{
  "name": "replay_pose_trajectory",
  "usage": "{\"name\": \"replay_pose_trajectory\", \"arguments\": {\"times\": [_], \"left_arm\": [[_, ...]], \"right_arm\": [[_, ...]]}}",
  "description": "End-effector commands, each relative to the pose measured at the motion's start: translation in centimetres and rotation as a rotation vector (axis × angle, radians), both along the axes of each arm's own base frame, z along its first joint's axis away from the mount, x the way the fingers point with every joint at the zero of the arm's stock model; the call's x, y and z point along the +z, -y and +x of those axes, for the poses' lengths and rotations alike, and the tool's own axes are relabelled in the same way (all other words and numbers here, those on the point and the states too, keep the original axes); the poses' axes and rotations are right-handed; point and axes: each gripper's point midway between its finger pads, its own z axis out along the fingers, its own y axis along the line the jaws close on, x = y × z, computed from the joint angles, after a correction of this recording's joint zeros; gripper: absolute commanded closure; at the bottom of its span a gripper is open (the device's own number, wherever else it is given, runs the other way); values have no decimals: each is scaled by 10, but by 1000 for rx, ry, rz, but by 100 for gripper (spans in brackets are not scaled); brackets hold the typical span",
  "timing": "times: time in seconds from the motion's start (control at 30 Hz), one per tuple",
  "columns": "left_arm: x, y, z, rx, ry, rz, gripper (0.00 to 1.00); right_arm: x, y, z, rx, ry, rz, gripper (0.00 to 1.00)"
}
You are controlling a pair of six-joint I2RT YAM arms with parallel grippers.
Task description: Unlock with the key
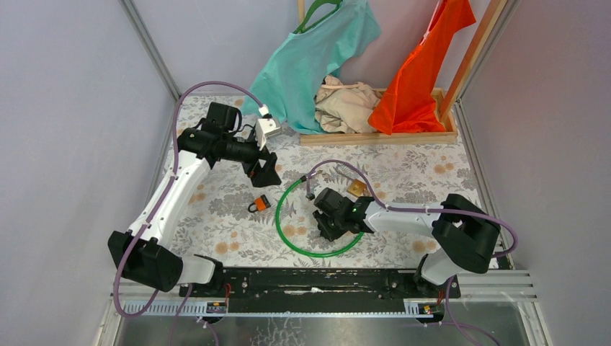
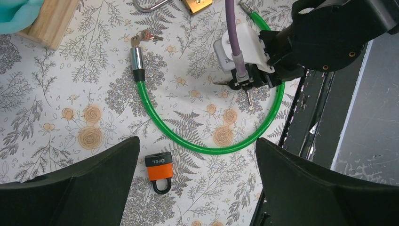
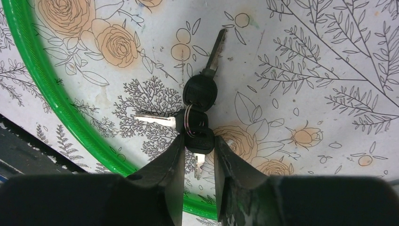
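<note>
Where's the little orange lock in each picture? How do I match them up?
Top view: orange padlock sits left of centre, just outside the green cable loop.
Left wrist view: padlock at bottom centre, just below the loop.
Right wrist view: not in it.
Shared landmark: the green loop, in all three.

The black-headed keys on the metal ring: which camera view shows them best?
Right wrist: the black-headed keys fill the centre, between the tips of the right pincer. Left wrist shows them small. Top external hides them under that pincer.
</note>
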Motion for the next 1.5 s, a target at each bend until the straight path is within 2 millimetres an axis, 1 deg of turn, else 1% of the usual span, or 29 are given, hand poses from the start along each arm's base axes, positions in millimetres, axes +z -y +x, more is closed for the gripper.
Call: {"name": "replay_pose_trajectory", "arguments": {"times": [0.0, 0.17, 0.27, 0.4, 0.5, 0.6, 0.67, 0.73, 0.87, 0.93, 0.97, 1.03, 1.13, 1.3, 1.47], "left_arm": [[1, -7, -5, 3, 19, 12, 0], [-9, -6, -9, -7, -15, 13, 0], [-16, 2, -18, -40, -87, -36, 0], [-23, 18, -44, -147, -205, -174, 0], [-22, 29, -74, -290, -237, -333, 0], [-18, 35, -88, -368, -226, -437, 0], [-16, 39, -92, -399, -226, -470, 0], [-15, 41, -96, -429, -219, -481, 0], [-16, 46, -103, -491, -185, -478, 0], [-13, 47, -105, -519, -166, -480, 0], [-9, 47, -104, -532, -148, -485, 0], [-6, 48, -104, -528, -171, -493, 2], [-1, 49, -106, -542, -132, -512, 4], [10, 51, -115, -571, -87, -529, 9], [13, 54, -123, -600, -71, -534, 16]], "right_arm": [[17, 0, 10, -4, 87, 7, 92], [50, -5, 19, -2, 172, 89, 96], [70, -6, 19, 15, 210, 142, 97], [95, -8, 14, 56, 228, 198, 100], [118, -11, 5, 104, 215, 237, 100], [147, -17, -4, 144, 188, 280, 100], [174, -23, -10, 158, 172, 328, 100], [196, -28, -13, 159, 160, 363, 100], [245, -44, -18, 162, 143, 474, 100], [263, -51, -20, 163, 130, 507, 100], [268, -55, -20, 165, 117, 515, 100], [280, -61, -21, 167, 107, 538, 100], [296, -70, -23, 174, 101, 572, 100], [299, -74, -24, 172, 92, 573, 100], [301, -77, -24, 166, 86, 589, 100]]}}
